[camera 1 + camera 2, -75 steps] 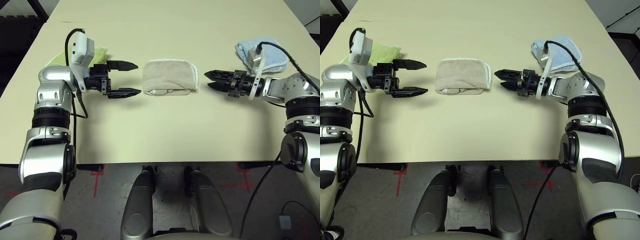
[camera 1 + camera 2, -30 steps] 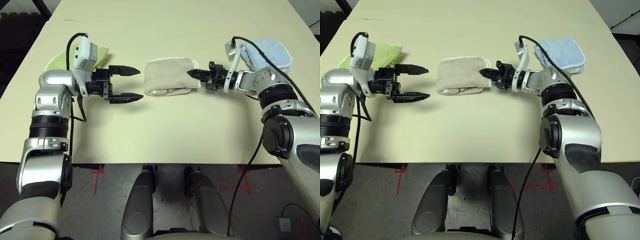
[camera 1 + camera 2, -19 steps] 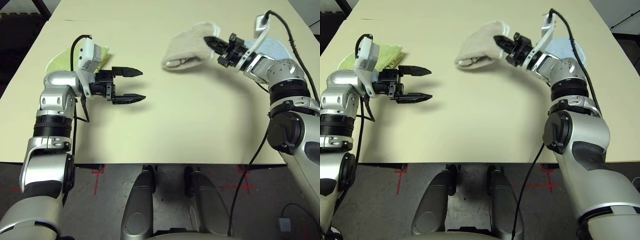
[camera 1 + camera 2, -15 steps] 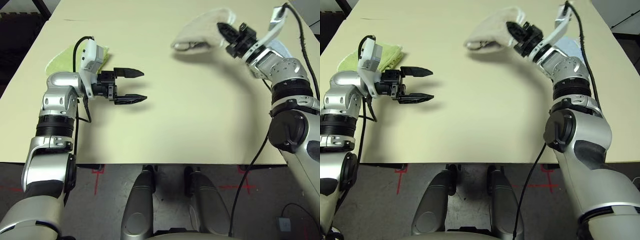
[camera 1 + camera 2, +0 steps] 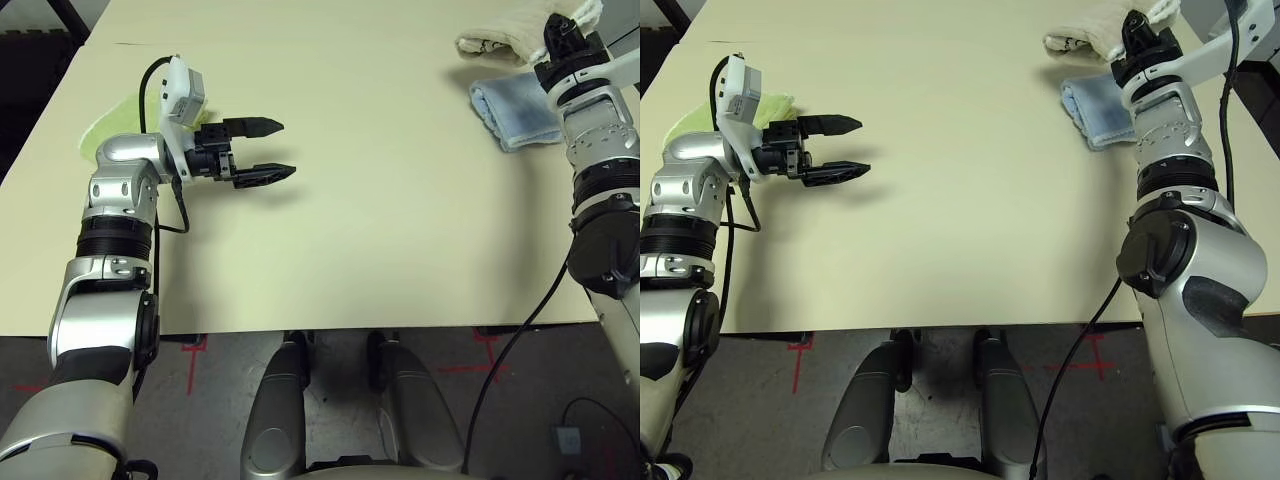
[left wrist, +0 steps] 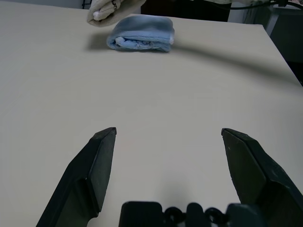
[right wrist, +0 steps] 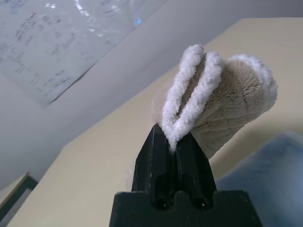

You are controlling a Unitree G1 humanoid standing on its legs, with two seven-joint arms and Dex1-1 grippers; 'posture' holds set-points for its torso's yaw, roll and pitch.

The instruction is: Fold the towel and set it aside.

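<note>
The beige folded towel [image 5: 496, 40] hangs in the air at the far right of the table, above the far edge of a light blue folded towel [image 5: 515, 106]. My right gripper [image 5: 556, 27] is shut on its white stitched edge. The right wrist view shows the black fingers [image 7: 156, 156] pinching that edging, with the towel [image 7: 234, 101] drooping beyond them. At the left of the table, well away from the towel, my left gripper [image 5: 287, 147] hovers low and open with nothing in it. Its two fingers [image 6: 99, 165] stand wide apart in the left wrist view.
A lime-green folded towel [image 5: 682, 122] lies behind my left forearm near the table's left edge. The light blue towel [image 6: 142, 37] rests on the cream table [image 5: 380, 220] by the right edge. Dark floor lies past both side edges.
My right gripper has lifted the towel off the middle of the table and swung it up and to the far right, over the blue towel. The left gripper has barely moved.
</note>
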